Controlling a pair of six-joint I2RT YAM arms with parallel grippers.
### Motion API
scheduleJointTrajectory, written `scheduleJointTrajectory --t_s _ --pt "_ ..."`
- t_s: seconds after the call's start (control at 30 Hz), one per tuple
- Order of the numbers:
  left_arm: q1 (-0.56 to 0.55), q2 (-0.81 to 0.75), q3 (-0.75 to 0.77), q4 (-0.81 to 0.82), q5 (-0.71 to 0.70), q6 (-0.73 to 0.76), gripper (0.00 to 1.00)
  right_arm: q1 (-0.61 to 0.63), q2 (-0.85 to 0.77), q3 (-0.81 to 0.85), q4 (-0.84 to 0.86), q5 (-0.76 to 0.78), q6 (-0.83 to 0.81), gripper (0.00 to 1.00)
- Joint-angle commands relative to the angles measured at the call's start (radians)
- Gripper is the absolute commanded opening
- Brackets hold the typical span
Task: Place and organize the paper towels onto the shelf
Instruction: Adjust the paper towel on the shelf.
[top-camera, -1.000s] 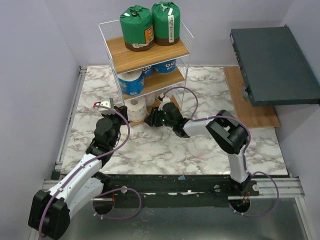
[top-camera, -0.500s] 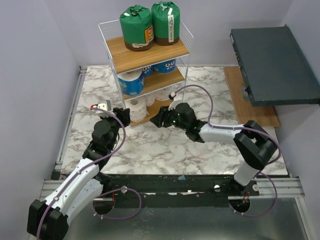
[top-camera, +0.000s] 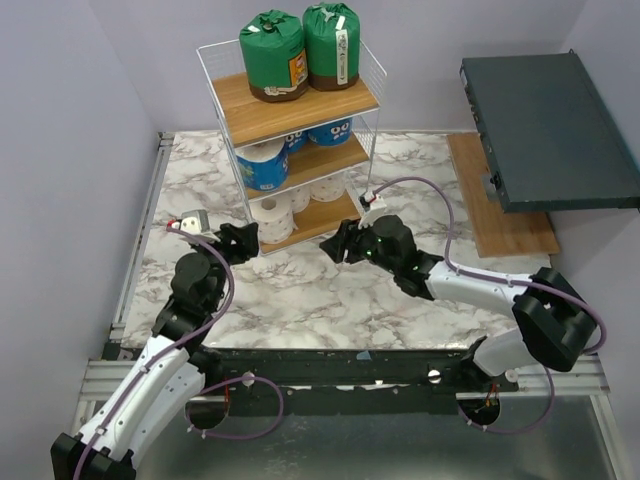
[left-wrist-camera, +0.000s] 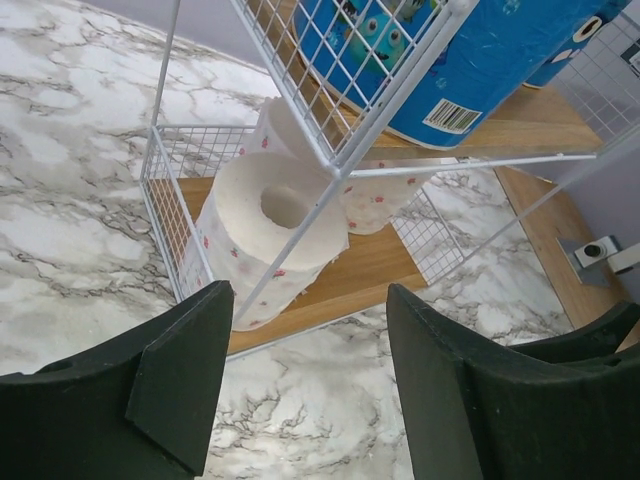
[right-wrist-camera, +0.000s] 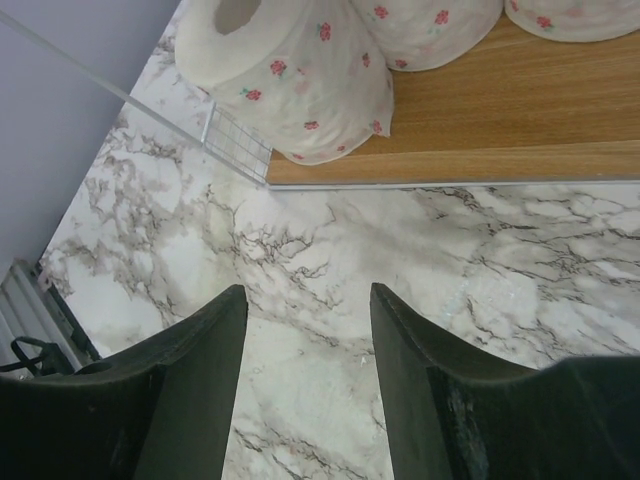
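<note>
Left gripper (left-wrist-camera: 300, 385): you have its jaws spread wide and empty, hanging just off the shelf's (top-camera: 372, 60) near-left corner post.
Right gripper (right-wrist-camera: 305, 375): also spread and empty; the bottom board's front edge lies just ahead of its fingertips.
White rolls (left-wrist-camera: 268, 232): ahead of and between the left fingers, on the bottom board behind the wire; the right wrist view shows more of them (right-wrist-camera: 290, 70) in a row along that board.
Blue rolls (top-camera: 263, 166): on the middle board, above the left gripper's line of sight.
Green rolls (top-camera: 304, 52): two upright on the top board, touching.
Table (top-camera: 300, 290): I see no loose roll anywhere around either gripper.
Judgement: the stocking looks finished, so the step in hand is clearing off.
Advice: draw both grippers straight back from the rack, jaws apart, low over the table. Mind the left fingers near the corner post; a snag could shift the shelf and tip the green rolls.
</note>
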Motion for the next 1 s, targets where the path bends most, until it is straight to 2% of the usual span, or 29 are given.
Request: scheduleJointTrajectory --t_s 0.0,0.07,0.2,0.37,0.47,0.57,0.67,0.8,0.97 --pt "-0.002 -0.042 0.0 -0.086 -0.006 -0.039 0.66 0.0 -0.062 -0.027 -0.067 0.08 -0.023 0.56" --pt "-0.002 -0.05 0.0 -0.113 -0.006 -0.055 0.67 0.0 -0.08 -0.039 -0.076 0.096 -0.024 0.56" --pt "-0.002 -0.051 0.023 -0.206 -0.035 -0.089 0.77 0.0 -0.11 -0.063 -0.083 0.143 -0.011 0.56" --pt "-0.002 -0.067 0.056 -0.282 -0.035 -0.114 0.82 0.0 -0.167 -0.088 -0.08 0.173 -0.001 0.56" --pt "-0.002 -0.085 0.02 -0.208 -0.04 -0.114 0.82 0.001 -0.211 -0.083 -0.023 0.145 -0.009 0.56" --pt "-0.002 -0.078 -0.019 -0.072 -0.037 -0.104 0.82 0.001 -0.2 0.007 0.016 0.077 -0.021 0.56" --pt "-0.002 -0.026 -0.018 0.026 -0.047 -0.096 0.8 0.0 -0.131 0.146 0.021 0.017 -0.023 0.56" --pt "-0.001 0.07 0.033 0.06 -0.035 -0.08 0.79 0.0 -0.017 0.311 0.021 -0.052 -0.031 0.53" --pt "-0.001 0.159 0.053 0.112 -0.037 -0.057 0.75 0.003 0.107 0.409 0.073 -0.071 0.012 0.51"
